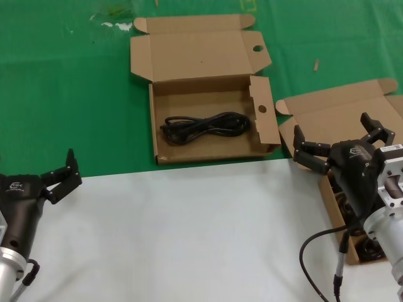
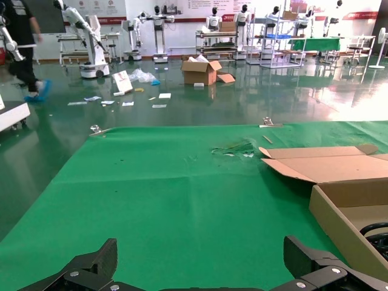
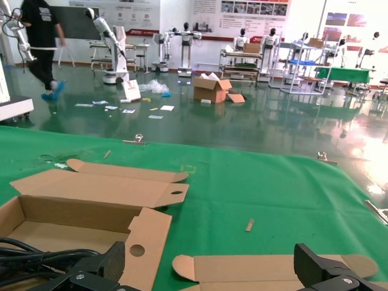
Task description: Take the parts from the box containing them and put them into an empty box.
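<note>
One bundle of black cable point(image 1: 204, 127) lies in the wide shallow box point(image 1: 214, 155) with round holes, at the centre of the green mat. The narrower box with the plain lid point(image 1: 334, 116) stands at the right, with more black cable parts point(image 1: 373, 253) inside, mostly hidden by my right arm. My right gripper point(image 1: 343, 141) hovers open and empty over that box's open lid. In the right wrist view the open gripper point(image 3: 212, 264) faces the plain lid point(image 3: 273, 270) and the holed box point(image 3: 91, 206). My left gripper point(image 1: 60, 173) stays open at the lower left.
A white table surface point(image 1: 189, 233) fills the foreground, and the green mat point(image 1: 63, 94) lies beyond it. A small scrap point(image 1: 317, 64) lies on the mat at the far right. In the left wrist view the open gripper point(image 2: 200, 267) faces bare mat, with the holed box point(image 2: 339, 224) beside it.
</note>
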